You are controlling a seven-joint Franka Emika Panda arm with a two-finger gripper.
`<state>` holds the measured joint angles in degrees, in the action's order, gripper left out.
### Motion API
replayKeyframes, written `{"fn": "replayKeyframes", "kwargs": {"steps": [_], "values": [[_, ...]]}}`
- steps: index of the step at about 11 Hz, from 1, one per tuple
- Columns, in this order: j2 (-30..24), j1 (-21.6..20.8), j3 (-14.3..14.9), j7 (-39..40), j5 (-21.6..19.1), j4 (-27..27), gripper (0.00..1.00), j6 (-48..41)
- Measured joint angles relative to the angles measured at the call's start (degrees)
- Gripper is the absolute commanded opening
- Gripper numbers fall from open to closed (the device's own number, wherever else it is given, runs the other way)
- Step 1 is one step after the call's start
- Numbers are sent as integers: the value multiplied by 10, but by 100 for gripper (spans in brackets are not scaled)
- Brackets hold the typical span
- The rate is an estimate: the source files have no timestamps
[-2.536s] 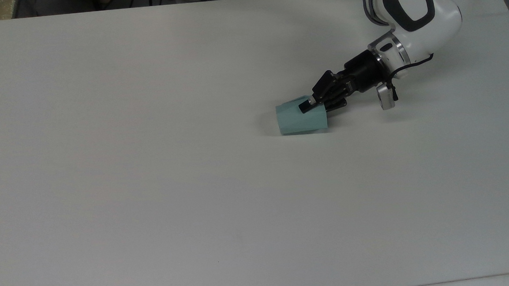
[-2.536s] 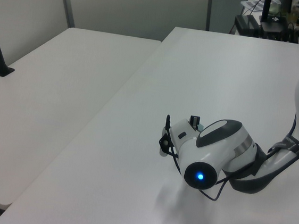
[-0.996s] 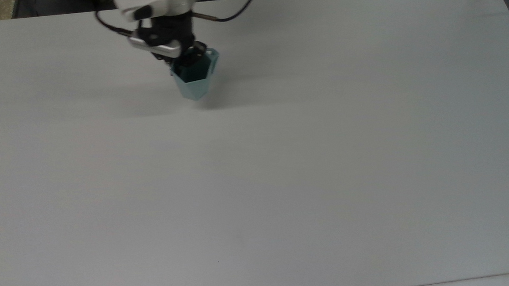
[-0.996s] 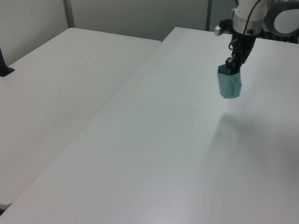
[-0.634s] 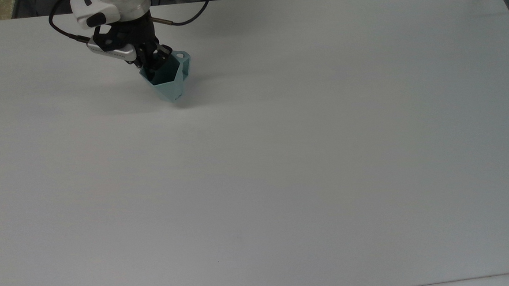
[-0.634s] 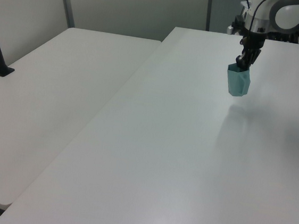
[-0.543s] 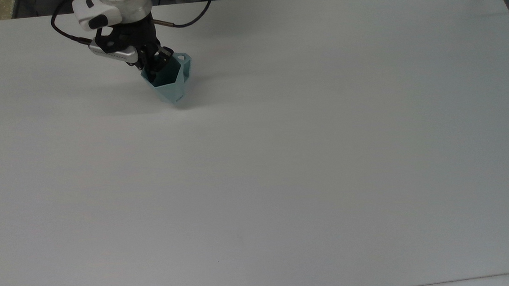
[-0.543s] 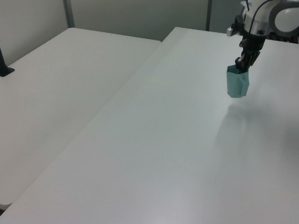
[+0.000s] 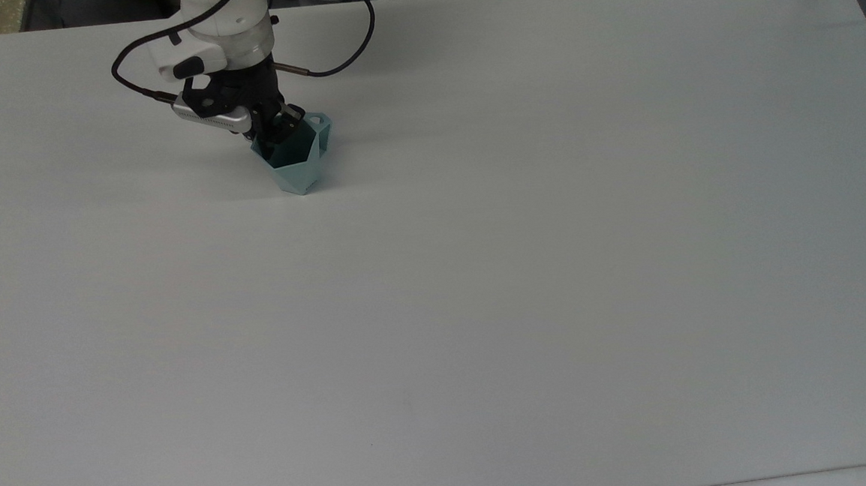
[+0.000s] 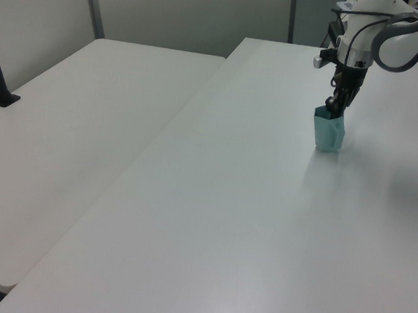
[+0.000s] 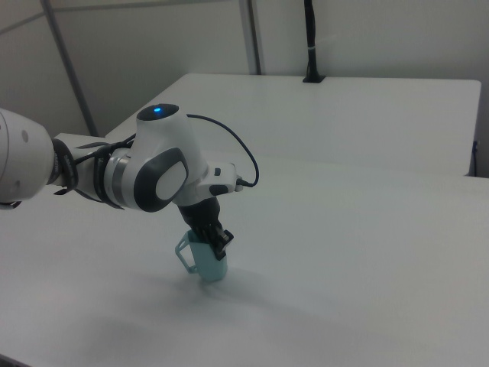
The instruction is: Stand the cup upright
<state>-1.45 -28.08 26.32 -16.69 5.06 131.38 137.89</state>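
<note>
Faceted matte teal cup (image 9: pixel 294 163) upright on smooth white table (image 9: pixel 524 252), black claw (image 9: pixel 274 135) gripping its rim

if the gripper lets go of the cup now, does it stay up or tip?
Probably stays up: the cup looks upright with its base at the table. It tapers to a narrow base, so a nudge could tip it. The gripper pinches only the rim wall, so it is likely light and stiff.
</note>
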Motion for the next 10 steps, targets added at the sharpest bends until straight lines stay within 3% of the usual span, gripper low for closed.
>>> {"fn": "replayKeyframes", "kwargs": {"steps": [1, 2, 3, 7, 10], "values": [[2, 0, 0, 0, 0, 0, 31, 3], [3, 0, 0, 0, 0, 0, 85, 6], [3, 0, 0, -1, 0, 0, 99, 6], [-1, 1, 0, -1, 0, -4, 100, -3], [-23, 0, 0, 0, 0, -48, 100, -103]]}}
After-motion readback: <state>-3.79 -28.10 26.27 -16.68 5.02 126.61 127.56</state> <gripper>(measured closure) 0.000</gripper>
